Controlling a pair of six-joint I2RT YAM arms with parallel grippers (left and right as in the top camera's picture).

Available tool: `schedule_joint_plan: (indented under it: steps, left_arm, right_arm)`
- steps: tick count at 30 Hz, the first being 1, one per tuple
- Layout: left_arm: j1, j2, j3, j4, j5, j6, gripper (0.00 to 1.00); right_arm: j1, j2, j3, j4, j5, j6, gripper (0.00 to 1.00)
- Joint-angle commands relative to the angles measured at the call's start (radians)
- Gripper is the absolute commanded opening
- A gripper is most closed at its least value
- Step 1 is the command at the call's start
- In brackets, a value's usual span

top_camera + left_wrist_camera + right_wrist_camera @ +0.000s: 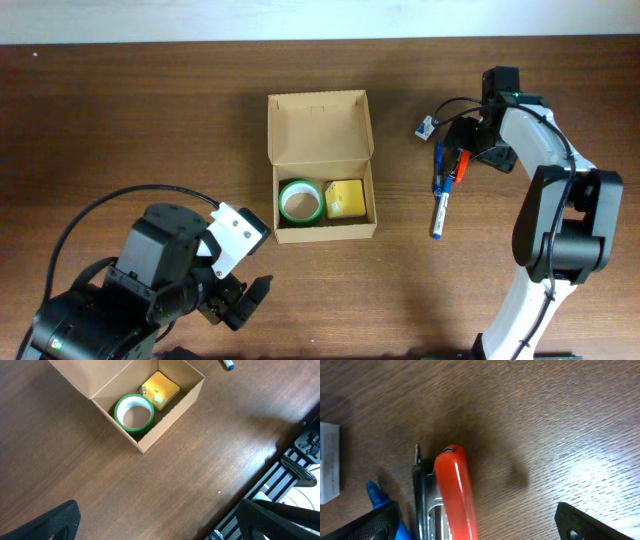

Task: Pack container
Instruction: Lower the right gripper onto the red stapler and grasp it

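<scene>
Only the right wrist view shows the red-and-black tool plainly, lying unpinched between the wide-spread fingers of the right gripper; overhead it is a red sliver beside a blue marker. The left wrist view alone shows black rails past the brown wooden table. The container sits mid-table, lid open toward 12 o'clock, holding a green tape roll and yellow block. At 7 o'clock the left gripper is spread, empty
</scene>
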Motion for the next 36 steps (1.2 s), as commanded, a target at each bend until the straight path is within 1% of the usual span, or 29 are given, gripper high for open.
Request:
schedule_joint_plan:
  steps: [1, 8, 10, 12, 36]
  left_arm:
    - [0.003, -0.001, 0.013, 0.003, 0.014, 0.016, 1.0]
    - [0.003, -0.001, 0.013, 0.003, 0.014, 0.016, 1.0]
    - [0.003, -0.002, 0.013, 0.003, 0.014, 0.016, 1.0]
    - [0.003, -0.002, 0.013, 0.003, 0.014, 0.016, 0.99]
    - [0.003, -0.001, 0.013, 0.003, 0.014, 0.016, 1.0]
  right_arm:
    - [0.002, 0.022, -0.01, 0.0, -0.027, 0.001, 1.0]
    - [0.003, 0.023, -0.01, -0.012, -0.031, 0.0, 0.9]
    - [0.003, 0.023, -0.01, -0.019, -0.031, 0.0, 0.89]
    - [0.003, 0.023, -0.01, -0.024, -0.031, 0.0, 0.86]
    - [0.035, 0.023, -0.01, 0.02, -0.049, -0.034, 0.85]
